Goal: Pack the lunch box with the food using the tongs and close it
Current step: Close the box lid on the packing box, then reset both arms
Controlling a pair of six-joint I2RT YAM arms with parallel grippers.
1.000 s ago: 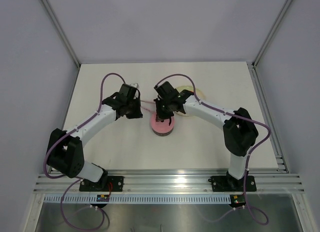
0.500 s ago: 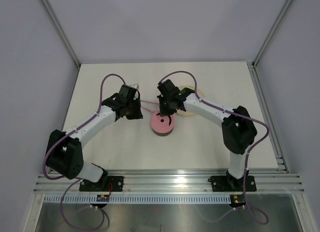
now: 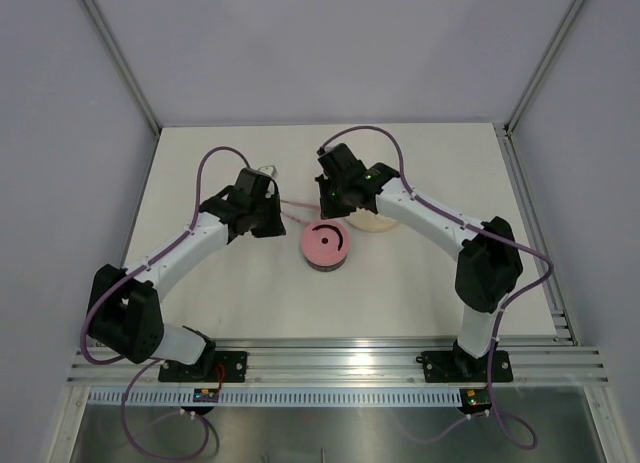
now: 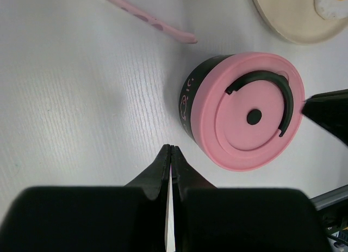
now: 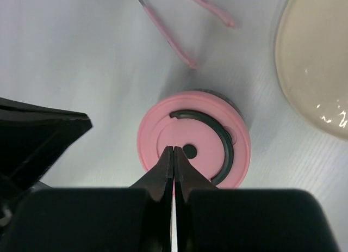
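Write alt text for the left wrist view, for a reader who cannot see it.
A round lunch box, pink lid on, sits on a white table near the shut left hand. Pink tongs lie farther off; a cream plate holds a fried egg.

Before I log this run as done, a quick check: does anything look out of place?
Yes. The lid is on the lunch box, yet a fried egg lies unpacked on the plate beside it. The tongs lie on the table; the left gripper and right gripper are shut, empty.
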